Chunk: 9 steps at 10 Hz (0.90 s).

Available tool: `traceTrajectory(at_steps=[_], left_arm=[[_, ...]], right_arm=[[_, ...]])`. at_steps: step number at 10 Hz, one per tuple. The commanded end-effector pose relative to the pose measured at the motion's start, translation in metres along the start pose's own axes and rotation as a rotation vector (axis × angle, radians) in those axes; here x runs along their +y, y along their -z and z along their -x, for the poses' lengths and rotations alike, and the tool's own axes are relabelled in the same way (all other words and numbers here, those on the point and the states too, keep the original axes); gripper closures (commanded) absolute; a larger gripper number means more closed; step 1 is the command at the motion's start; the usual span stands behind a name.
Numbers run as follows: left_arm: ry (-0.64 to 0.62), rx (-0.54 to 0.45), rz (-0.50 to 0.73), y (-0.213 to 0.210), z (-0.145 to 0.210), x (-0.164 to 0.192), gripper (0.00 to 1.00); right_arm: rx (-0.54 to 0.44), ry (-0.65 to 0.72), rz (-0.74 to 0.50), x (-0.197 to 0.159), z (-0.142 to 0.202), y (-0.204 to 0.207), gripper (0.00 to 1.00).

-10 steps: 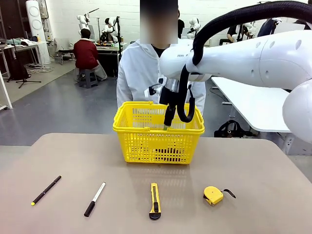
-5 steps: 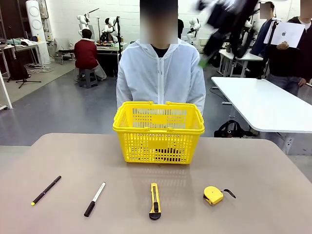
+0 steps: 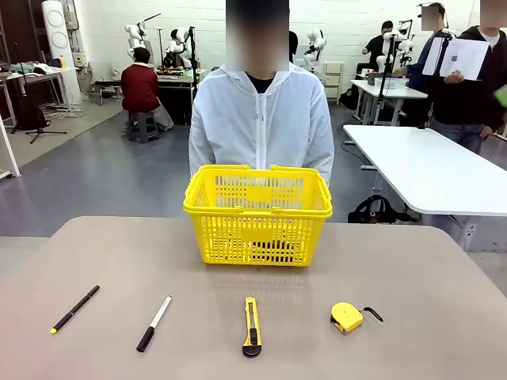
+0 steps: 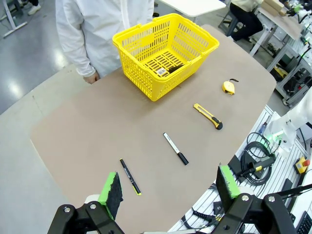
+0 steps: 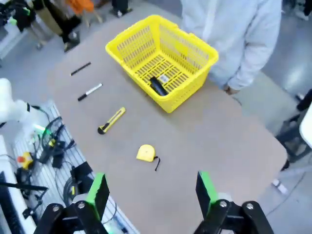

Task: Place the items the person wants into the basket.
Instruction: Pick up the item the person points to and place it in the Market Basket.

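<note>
Right gripper [image 5: 153, 192] has lifted clear of the basket [image 3: 257, 212]. Tape measure [image 3: 346, 317] and knife [image 3: 251, 325] lie on the table [image 3: 119, 261] before it, neither loaded yet; one black item [image 5: 157, 86] already inside. It and left gripper [image 4: 170, 187] hang high, jaws spread, empty.

One logo, no readable words
We see an apple logo on the pale laptop [image 3: 463, 55] a bystander holds at two o'clock; the sticker [image 5: 164, 78] inside the basket [image 5: 138, 44] is illegible.
</note>
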<state>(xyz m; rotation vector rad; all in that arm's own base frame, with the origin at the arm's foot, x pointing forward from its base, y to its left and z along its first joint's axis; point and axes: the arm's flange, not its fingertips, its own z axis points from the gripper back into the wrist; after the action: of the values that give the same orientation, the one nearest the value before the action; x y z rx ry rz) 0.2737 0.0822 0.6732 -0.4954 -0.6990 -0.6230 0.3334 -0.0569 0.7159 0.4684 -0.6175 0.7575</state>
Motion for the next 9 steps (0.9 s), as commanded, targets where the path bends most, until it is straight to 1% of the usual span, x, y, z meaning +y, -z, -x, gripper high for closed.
traceTrajectory(at_steps=[1, 2, 3, 5, 7, 9], left_arm=[[0.011, -0.007, 0.002, 0.001, 0.002, 0.001, 0.0], [0.011, -0.007, 0.002, 0.001, 0.002, 0.001, 0.0], [0.011, -0.007, 0.002, 0.001, 0.002, 0.001, 0.0], [0.011, -0.007, 0.002, 0.001, 0.002, 0.001, 0.0], [0.011, -0.007, 0.002, 0.001, 0.002, 0.001, 0.0], [0.011, -0.007, 0.002, 0.001, 0.002, 0.001, 0.0]], right_arm=[[-0.151, 0.015, 0.002, -0.01, 0.037, -0.007, 0.07], [-0.183, 0.031, -0.015, -0.018, 0.06, -0.015, 0.07], [-0.202, 0.051, -0.014, -0.023, 0.075, -0.019, 0.07], [-0.225, 0.076, -0.015, -0.029, 0.094, -0.021, 0.07], [-0.218, 0.084, -0.024, -0.032, 0.098, -0.021, 0.07], [-0.148, 0.101, -0.009, -0.033, 0.089, -0.016, 0.07]])
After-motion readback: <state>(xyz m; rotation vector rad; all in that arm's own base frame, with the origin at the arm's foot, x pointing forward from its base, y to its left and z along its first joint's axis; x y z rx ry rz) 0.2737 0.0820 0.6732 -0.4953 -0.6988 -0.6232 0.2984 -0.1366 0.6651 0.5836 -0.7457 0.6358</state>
